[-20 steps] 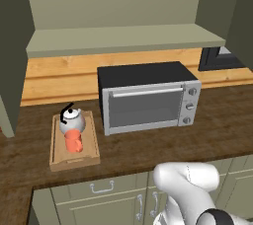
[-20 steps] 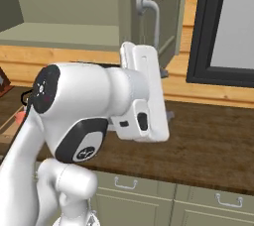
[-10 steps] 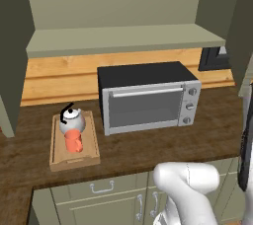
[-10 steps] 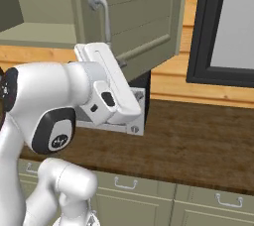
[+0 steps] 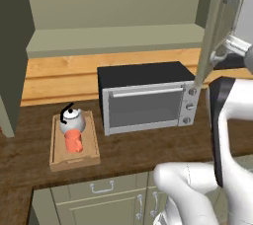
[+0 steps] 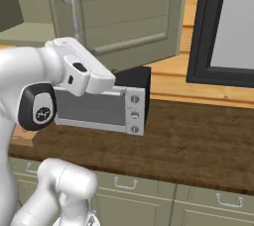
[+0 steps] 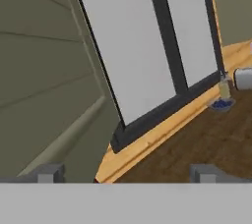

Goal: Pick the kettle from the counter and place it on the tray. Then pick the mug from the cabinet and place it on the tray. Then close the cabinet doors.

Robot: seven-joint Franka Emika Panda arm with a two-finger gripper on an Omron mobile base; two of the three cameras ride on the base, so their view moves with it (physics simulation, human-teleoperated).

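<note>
The white-grey kettle point(image 5: 71, 120) and the orange-red mug point(image 5: 75, 142) both stand on the light-wood tray point(image 5: 57, 157) on the dark counter point(image 5: 138, 152). Above them the cabinet point(image 5: 113, 39) stands open, its shelf bare. The left door point(image 5: 10, 61) is swung out. The right door point(image 6: 129, 12) stands partly out, edge-on in the left base view, its silver handle point(image 6: 69, 2) at the top. My gripper point(image 7: 127, 174) is open with nothing between its tips, close beside that door's panelled outer face point(image 7: 39, 70). My hand point(image 6: 92, 74) hangs at the lower part of the handle.
A silver toaster oven point(image 5: 143, 98) sits on the counter right of the tray. A dark-framed window point(image 6: 223, 22) fills the wall to the right. Far along the counter stand a small bottle point(image 7: 224, 89) on a blue dish and a white object point(image 7: 243, 78).
My arm has swung up and left against the right cabinet door. That door has turned inward, showing more of its face in the right base view. Kettle, mug and tray have not moved.
</note>
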